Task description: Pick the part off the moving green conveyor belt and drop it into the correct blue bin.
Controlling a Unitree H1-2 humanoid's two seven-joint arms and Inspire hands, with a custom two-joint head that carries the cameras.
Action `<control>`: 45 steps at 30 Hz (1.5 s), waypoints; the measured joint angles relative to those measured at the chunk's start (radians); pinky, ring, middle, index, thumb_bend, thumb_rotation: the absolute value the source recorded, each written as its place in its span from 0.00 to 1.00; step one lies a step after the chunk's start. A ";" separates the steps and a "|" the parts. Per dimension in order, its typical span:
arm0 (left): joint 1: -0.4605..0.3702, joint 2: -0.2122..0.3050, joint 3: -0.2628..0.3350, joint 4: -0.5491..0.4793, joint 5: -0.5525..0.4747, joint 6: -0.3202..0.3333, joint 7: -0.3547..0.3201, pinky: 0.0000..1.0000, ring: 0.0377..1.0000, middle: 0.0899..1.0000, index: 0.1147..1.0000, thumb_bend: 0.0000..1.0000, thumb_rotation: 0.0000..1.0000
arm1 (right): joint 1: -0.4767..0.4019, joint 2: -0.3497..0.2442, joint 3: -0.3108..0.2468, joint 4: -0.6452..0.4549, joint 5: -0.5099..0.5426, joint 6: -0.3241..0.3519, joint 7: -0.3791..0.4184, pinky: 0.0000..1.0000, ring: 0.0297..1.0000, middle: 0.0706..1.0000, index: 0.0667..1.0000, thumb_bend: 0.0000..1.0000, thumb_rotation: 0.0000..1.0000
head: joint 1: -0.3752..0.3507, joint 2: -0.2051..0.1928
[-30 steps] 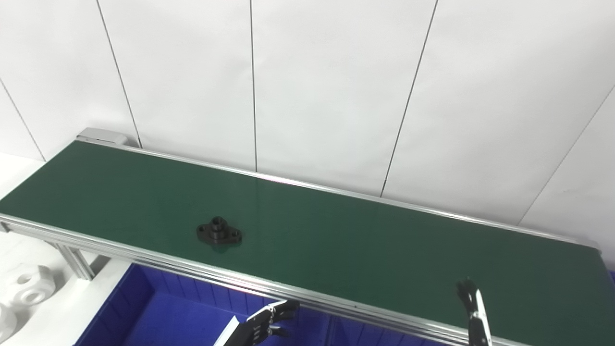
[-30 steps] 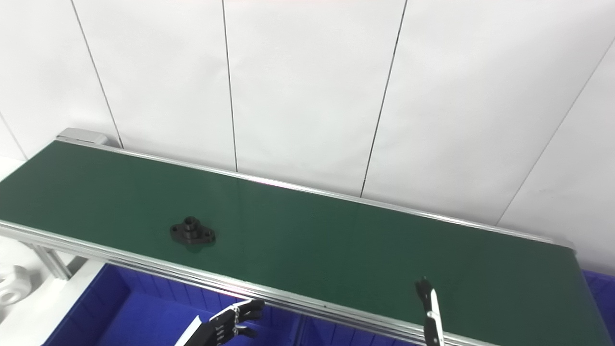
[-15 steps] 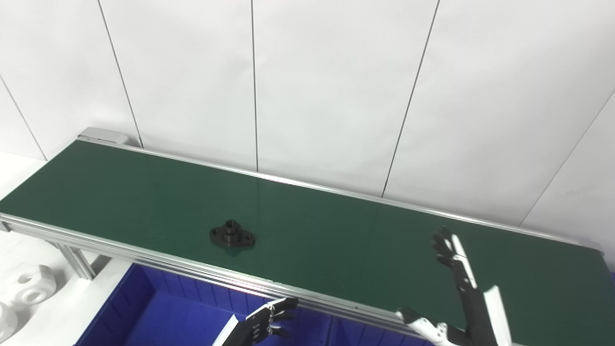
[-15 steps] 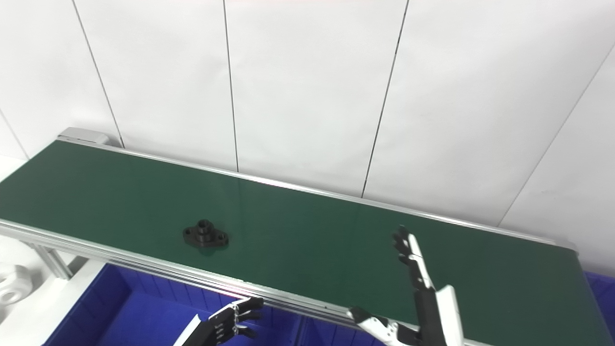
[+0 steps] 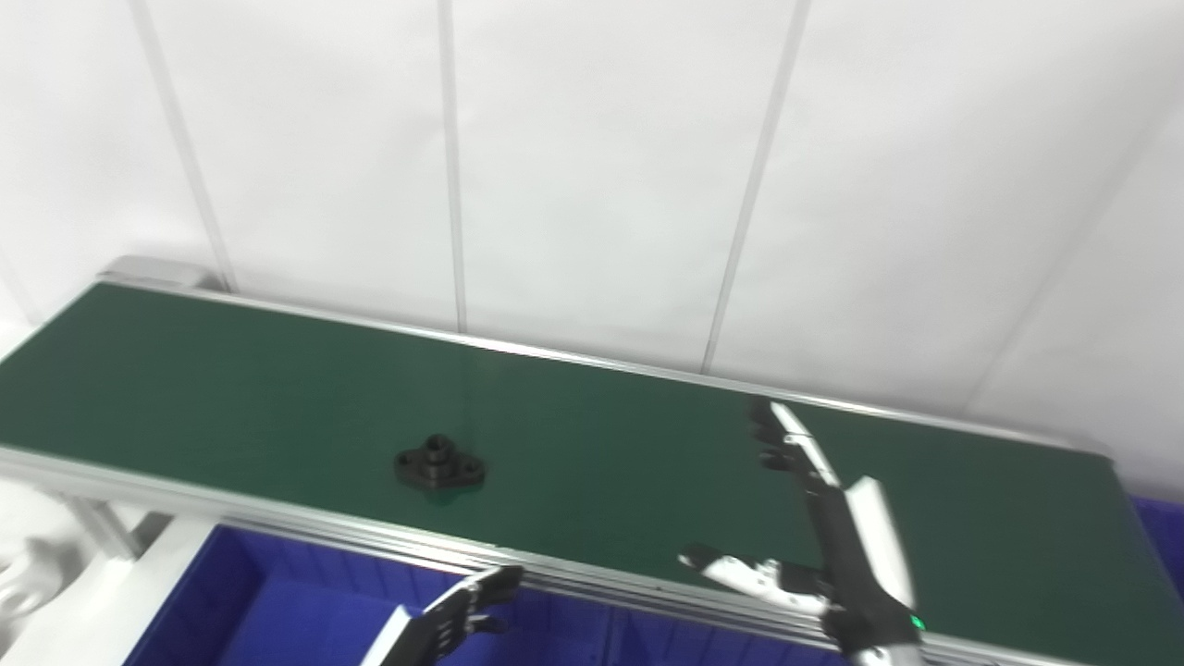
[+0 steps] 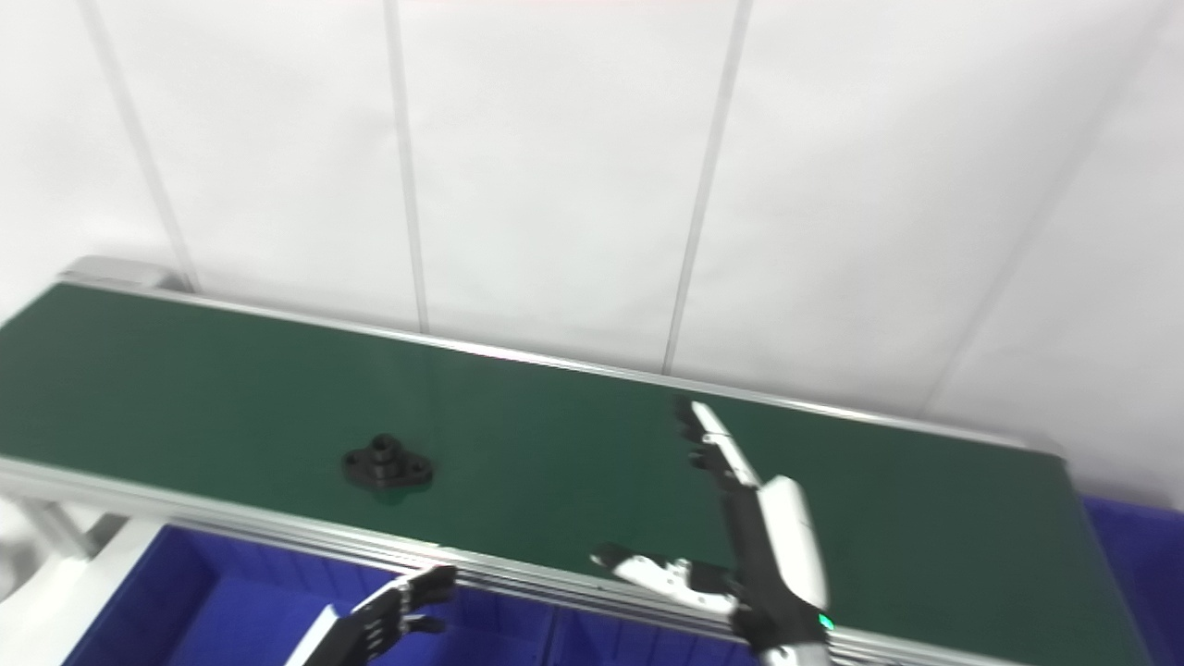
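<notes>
The black flanged part (image 5: 439, 463) is carried on the green conveyor belt (image 5: 231, 388), well apart from the right hand (image 5: 814, 527), which is held splayed and empty over the belt, likely for interception, while the left hand (image 5: 458, 615) is kept low, loosely open, over the blue bin (image 5: 259, 610).

One black part (image 5: 439, 462) on one green belt (image 5: 231, 388). Two hands: left hand (image 5: 462, 615), right hand (image 5: 814, 518). Blue bins: one at bottom left (image 5: 231, 601), a corner of another at far right (image 6: 1133, 546); a divider below may mark a third, cannot tell.
</notes>
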 measured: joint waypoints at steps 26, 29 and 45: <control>-0.002 0.007 0.041 -0.001 -0.042 0.000 -0.091 0.90 0.91 0.92 0.89 0.80 0.33 | -0.294 0.063 0.084 0.311 -0.115 0.117 -0.007 0.65 0.78 0.87 0.94 0.80 0.49 | -0.097 0.045; -0.002 0.006 0.049 -0.003 -0.045 0.000 -0.109 0.90 0.91 0.92 0.88 0.80 0.34 | -0.318 0.066 0.095 0.352 -0.123 0.119 -0.009 0.72 0.83 0.88 0.94 0.80 0.52 | -0.098 0.046; 0.048 0.004 0.043 -0.068 -0.034 0.000 -0.134 0.87 0.91 0.91 0.88 0.78 0.38 | -0.449 0.061 0.153 0.570 -0.158 0.178 0.019 0.75 0.84 0.89 0.93 0.80 0.52 | -0.092 0.077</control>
